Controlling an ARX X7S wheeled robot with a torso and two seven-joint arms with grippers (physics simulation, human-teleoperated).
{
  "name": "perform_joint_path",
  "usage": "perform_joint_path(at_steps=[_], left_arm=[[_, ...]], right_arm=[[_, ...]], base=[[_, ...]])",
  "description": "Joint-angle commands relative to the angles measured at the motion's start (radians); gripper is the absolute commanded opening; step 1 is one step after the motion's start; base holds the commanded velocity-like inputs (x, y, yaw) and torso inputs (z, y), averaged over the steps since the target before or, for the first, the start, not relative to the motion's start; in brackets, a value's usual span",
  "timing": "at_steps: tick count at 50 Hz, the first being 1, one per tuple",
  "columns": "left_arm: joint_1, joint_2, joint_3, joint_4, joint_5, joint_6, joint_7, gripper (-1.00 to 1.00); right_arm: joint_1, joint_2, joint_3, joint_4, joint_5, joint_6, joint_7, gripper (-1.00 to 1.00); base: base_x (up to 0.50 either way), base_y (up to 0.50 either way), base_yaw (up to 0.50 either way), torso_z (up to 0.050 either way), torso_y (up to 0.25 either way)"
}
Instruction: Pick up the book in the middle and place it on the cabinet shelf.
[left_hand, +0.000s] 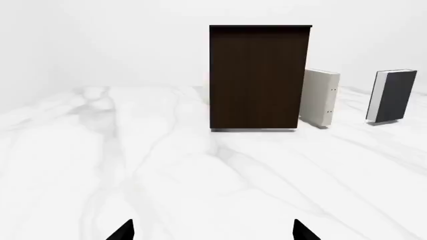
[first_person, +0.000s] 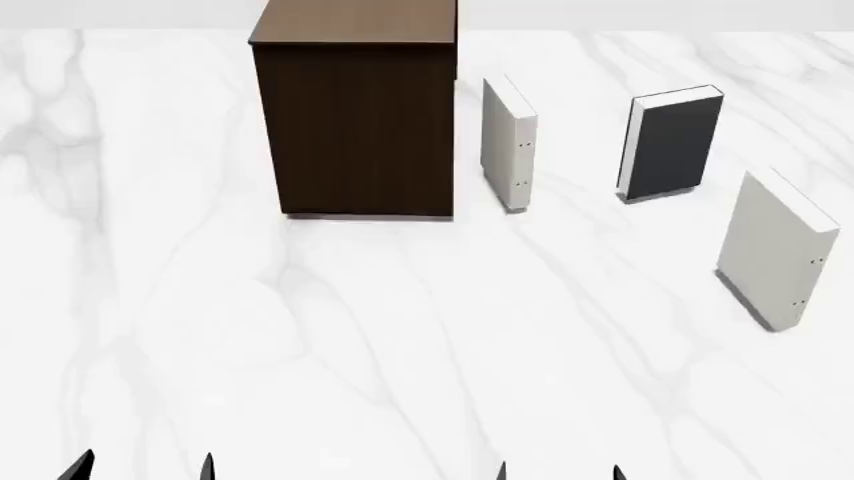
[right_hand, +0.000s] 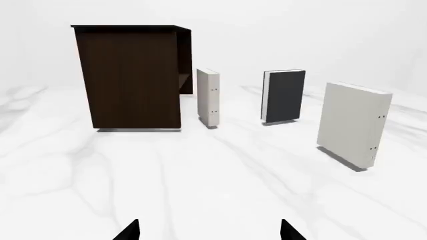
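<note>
Standing upright, the book (first_person: 674, 145) is well apart from both arms' wide-spread fingers (first_person: 208, 466).

Head view looks down from high over the white worktop (first_person: 400, 340), both wrist views sit low and look straight ahead, all three share the brown cabinet (first_person: 355, 125) and dark book (first_person: 674, 145), far off.

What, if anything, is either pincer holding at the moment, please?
Nothing: the left pincer and right pincer are both open and empty; the book stands untouched.
</note>
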Motion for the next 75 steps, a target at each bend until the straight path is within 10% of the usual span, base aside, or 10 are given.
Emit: perform_joint_path(at_steps=[1, 41, 54, 75], left_arm=[[-0.001, -0.015, 0.018, -0.003, -0.016, 0.002, -0.019, 1.00], [0.000, -0.064, 0.072, -0.004, -0.075, 0.020, -0.085, 1.00], [0.091, -0.086, 0.022, 0.265, 0.201, 0.633, -0.317, 1.00], [0.113, -0.108, 0.012, 0.399, 0.218, 0.685, -0.384, 1.00]], right_arm=[[-0.001, 0.016, -0.021, -0.006, 0.014, 0.001, 0.018, 1.00], [-0.001, 0.072, -0.088, -0.012, 0.070, 0.007, 0.081, 1.00], [-0.066, 0.077, -0.067, -0.221, 0.074, -0.638, 0.084, 1.00], [-0.095, 0.097, -0.074, -0.366, 0.017, -0.739, 0.141, 1.00]], base=[[0.00, 0.00, 0.00, 0.000, 0.000], [0.00, 0.00, 0.00, 0.000, 0.000], [0.00, 0.00, 0.00, 0.000, 0.000], [0.14, 0.00, 0.00, 0.000, 0.000]])
